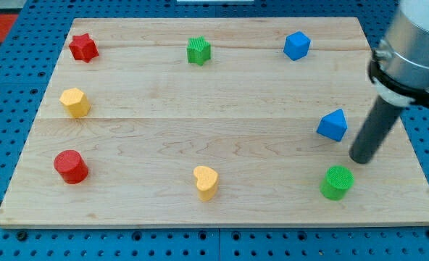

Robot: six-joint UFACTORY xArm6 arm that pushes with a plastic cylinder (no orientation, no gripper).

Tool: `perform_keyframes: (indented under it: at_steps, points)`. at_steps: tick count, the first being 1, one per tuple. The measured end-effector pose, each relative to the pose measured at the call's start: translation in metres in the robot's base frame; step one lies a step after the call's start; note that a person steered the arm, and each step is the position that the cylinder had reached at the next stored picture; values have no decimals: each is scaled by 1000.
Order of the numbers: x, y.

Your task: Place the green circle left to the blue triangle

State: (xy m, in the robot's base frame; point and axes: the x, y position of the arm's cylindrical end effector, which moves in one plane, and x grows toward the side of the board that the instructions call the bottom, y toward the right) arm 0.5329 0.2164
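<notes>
The green circle (pixel 337 182) is a round ribbed block near the board's bottom right. The blue triangle (pixel 332 125) sits above it, at the right middle. My tip (pixel 361 160) rests on the board just right of both, a little below and right of the blue triangle and above and right of the green circle. It touches neither block.
On the wooden board (pixel 222 109) there are also a red star (pixel 83 48) at top left, a green star-like block (pixel 198 51) at top middle, a blue cube (pixel 296 46) at top right, a yellow hexagon (pixel 75 102) at left, a red cylinder (pixel 71 167) at bottom left and a yellow heart (pixel 206 182) at bottom middle.
</notes>
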Motion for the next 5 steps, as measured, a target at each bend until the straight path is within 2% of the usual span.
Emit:
perform_keyframes:
  at_steps: [1,2,4,5]
  points:
    - [31,31]
    - [40,21]
    - [15,-69]
    - [33,-52]
